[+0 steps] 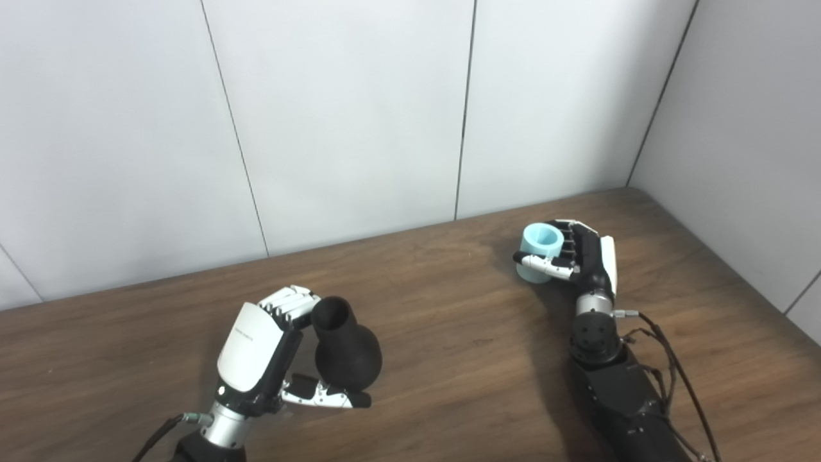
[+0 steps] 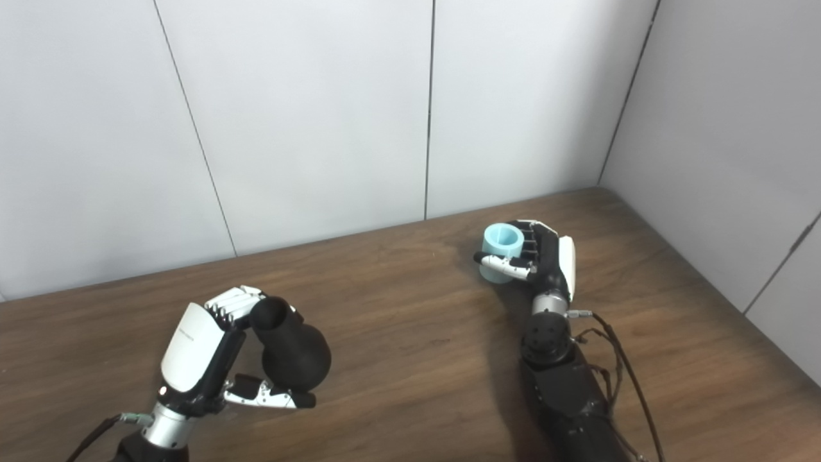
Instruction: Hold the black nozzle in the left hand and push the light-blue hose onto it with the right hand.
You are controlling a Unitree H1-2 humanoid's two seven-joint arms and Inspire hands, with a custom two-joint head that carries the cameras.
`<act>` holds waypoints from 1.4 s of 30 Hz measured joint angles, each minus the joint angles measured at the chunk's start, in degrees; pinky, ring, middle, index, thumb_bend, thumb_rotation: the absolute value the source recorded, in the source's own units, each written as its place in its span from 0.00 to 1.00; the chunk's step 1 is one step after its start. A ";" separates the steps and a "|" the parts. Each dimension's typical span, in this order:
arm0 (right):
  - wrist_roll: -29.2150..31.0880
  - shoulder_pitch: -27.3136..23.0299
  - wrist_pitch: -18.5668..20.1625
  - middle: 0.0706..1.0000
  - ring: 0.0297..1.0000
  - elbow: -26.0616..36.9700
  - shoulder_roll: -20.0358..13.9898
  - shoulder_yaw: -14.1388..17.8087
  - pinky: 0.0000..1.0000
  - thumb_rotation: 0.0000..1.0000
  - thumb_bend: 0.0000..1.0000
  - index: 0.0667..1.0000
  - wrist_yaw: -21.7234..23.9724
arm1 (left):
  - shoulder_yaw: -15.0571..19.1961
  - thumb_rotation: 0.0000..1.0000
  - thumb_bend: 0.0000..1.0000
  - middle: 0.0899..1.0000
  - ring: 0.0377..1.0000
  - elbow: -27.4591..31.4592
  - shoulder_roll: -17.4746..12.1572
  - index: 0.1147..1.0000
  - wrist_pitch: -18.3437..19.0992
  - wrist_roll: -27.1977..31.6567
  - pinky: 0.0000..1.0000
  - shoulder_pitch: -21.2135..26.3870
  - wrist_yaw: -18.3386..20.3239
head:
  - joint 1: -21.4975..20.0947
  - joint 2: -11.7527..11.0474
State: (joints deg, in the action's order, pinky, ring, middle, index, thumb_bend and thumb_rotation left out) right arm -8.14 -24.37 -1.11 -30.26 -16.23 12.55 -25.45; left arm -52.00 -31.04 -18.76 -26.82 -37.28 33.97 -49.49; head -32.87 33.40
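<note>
The black nozzle (image 1: 345,350) sits at lower left of the frame, gripped by the left hand (image 1: 260,350), its fingers (image 1: 292,300) wrapped round the body. At right of centre, the right hand (image 1: 580,256) grips the light-blue hose (image 1: 540,251), upright on the brown surface (image 1: 449,321), well apart.

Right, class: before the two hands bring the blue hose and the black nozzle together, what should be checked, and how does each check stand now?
1. Left hand wrapped on black nozzle: ok.
2. Right hand closed round light-blue hose: ok.
3. Nozzle's narrow neck free of fingers: ok, it sticks up clear.
4. Hose's open end unblocked: ok, the bore shows.
5. Hose bore lined up with the neck: not ok, parts far apart.
6. Grip firmness: cannot tell.
</note>
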 measured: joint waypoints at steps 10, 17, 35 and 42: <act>-0.06 0.03 -0.02 0.55 0.57 0.03 0.11 0.02 0.52 0.10 0.60 0.47 -0.18 | -0.04 0.00 0.50 0.41 0.44 -0.02 0.00 0.43 0.00 0.00 0.61 0.01 0.00 | 0.00 -0.09; -0.16 0.54 -1.83 0.45 0.45 -0.09 0.25 -0.05 0.42 0.00 0.53 0.44 -0.87 | -0.06 0.00 0.50 0.41 0.44 -0.03 0.00 0.44 0.00 0.00 0.61 0.01 0.00 | 0.00 -0.26; 0.15 1.00 -3.12 0.46 0.45 -0.06 0.25 -0.08 0.42 0.00 0.53 0.44 -0.59 | -0.08 0.00 0.50 0.41 0.44 -0.11 0.02 0.43 -0.01 -0.15 0.62 0.03 -0.01 | 0.09 -0.44; 0.14 1.65 -3.04 0.45 0.44 1.21 0.43 -0.39 0.42 0.00 0.52 0.43 -0.15 | -0.12 0.00 0.50 0.41 0.44 -0.13 0.06 0.43 -0.02 -0.41 0.62 0.05 -0.01 | 0.70 -0.35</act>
State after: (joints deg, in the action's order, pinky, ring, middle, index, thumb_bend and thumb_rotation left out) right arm -8.00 -22.72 -4.15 -29.05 -15.80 12.16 -25.60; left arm -52.12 -31.17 -18.70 -26.83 -37.70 34.01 -49.49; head -32.17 33.05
